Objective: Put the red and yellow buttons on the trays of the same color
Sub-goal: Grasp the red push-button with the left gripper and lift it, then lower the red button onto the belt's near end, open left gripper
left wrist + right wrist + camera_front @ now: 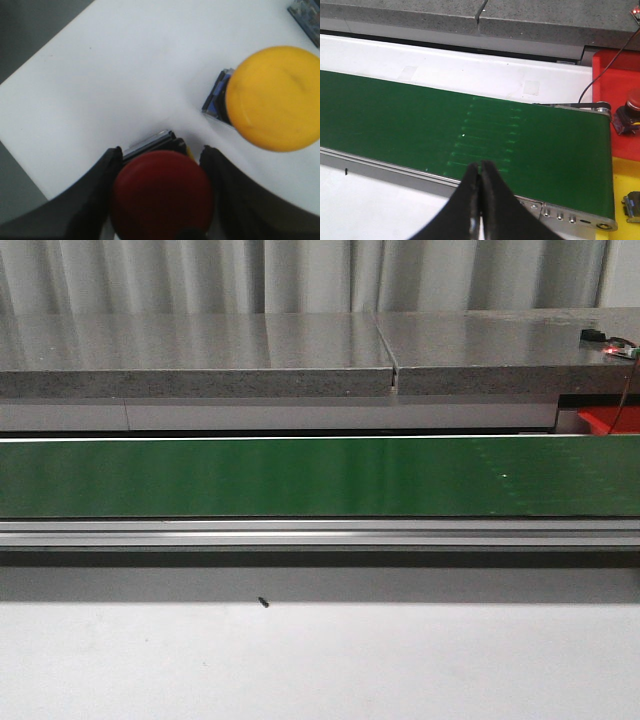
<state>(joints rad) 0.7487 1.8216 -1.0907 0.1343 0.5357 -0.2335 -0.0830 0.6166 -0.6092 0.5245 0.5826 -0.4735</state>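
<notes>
In the left wrist view a dark red button (162, 197) sits between my left gripper's (162, 151) black fingers (97, 192), which press against both sides of its dome, above the white table. A yellow button (274, 97) on a blue-and-black base stands apart on the same surface. My right gripper (480, 166) is shut with nothing in it, over the near edge of the green belt (420, 125). Past the belt's end lie the red tray (612, 80), holding another red button (631, 111), and the yellow tray (622, 182). Neither gripper shows in the front view.
The green conveyor belt (300, 475) runs across the front view with an aluminium rail (300, 532) before it and a grey stone counter (200, 355) behind. A corner of the red tray (608, 420) shows at the right. A small grey part (632, 206) lies on the yellow tray.
</notes>
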